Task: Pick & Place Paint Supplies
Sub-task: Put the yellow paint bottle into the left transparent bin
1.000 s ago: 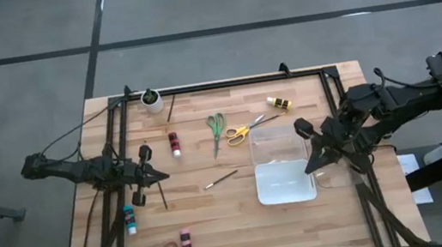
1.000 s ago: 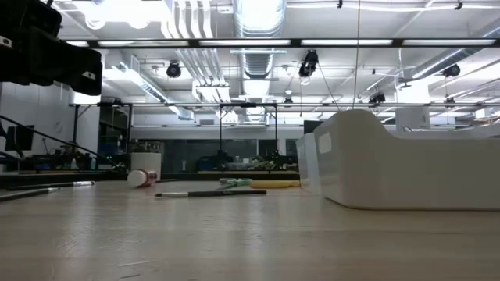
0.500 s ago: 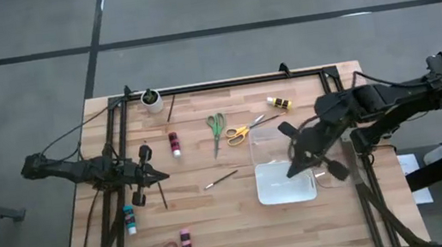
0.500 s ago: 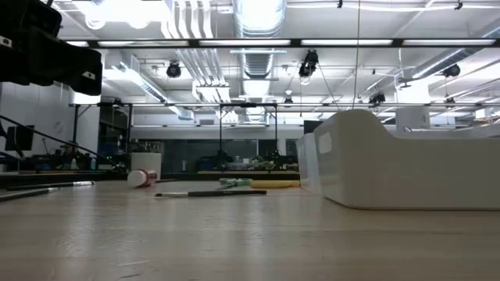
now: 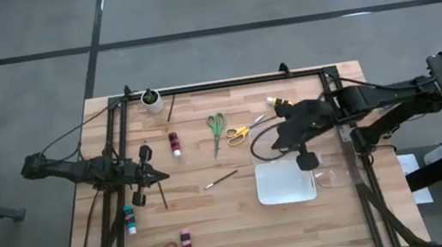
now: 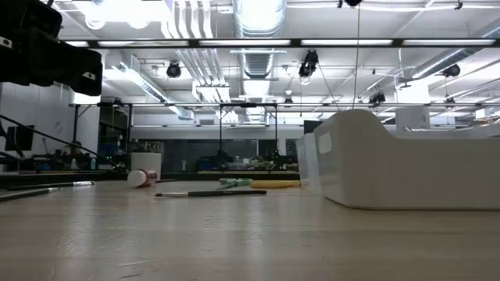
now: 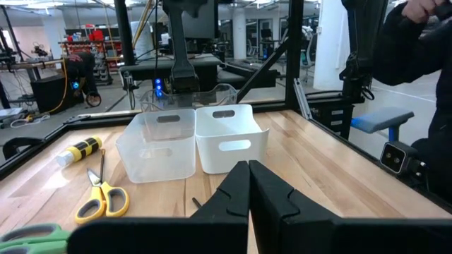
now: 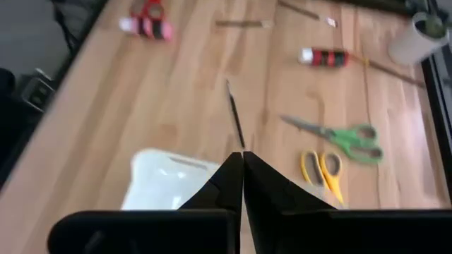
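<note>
Paint supplies all sat loose on the table, yellow scissors (image 5: 239, 132) just beside the clear bin (image 5: 286, 190) | right gripper (image 5: 285, 136), pressed shut and empty, had swung in over them | left gripper (image 5: 162, 176) shut, parked | we figured first pick coming

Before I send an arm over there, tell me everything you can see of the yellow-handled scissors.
The yellow-handled scissors lie flat on the wooden table, with nothing gripping them. They have two yellow loop handles and slim metal blades, which look closed and point toward the table's far right. They sit just right of the green-handled scissors and beside the clear bin. A thin brush seems to lie along the blades.
</note>
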Tool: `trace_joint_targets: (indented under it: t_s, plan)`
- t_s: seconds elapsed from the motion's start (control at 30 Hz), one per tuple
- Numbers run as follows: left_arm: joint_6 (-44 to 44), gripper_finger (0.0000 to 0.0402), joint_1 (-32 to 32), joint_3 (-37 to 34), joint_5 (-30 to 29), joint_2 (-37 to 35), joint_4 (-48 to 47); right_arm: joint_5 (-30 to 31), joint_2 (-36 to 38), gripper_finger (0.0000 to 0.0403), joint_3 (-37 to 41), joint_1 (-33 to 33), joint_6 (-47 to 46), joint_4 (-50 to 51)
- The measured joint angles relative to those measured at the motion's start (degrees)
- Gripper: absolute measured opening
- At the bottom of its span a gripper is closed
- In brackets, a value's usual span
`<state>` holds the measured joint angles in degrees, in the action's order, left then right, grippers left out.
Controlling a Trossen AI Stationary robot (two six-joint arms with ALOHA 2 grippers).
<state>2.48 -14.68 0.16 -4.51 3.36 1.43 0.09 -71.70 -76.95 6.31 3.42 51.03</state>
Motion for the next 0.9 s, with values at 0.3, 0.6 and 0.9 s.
trace_joint_targets:
  t_s: [0.3, 0.6, 0.9]
  plan:
    - [0.0, 0.0003, 0.0, 0.0, 0.0, 0.2, 0.0, 0.1, -0.9, 0.0008, 5.5, -8.5, -0.5, 0.5]
    - [0.0, 0.0003, 0.0, 0.0, 0.0, 0.6, 0.0, 4.4, -4.7, 0.0008, 7.1, -20.3, 1.7, 0.6]
    - [0.0, 0.0003, 0.0, 0.0, 0.0, 0.6, 0.0, -5.3, -13.0, 0.0008, 4.9, -36.3, 1.2, 1.0]
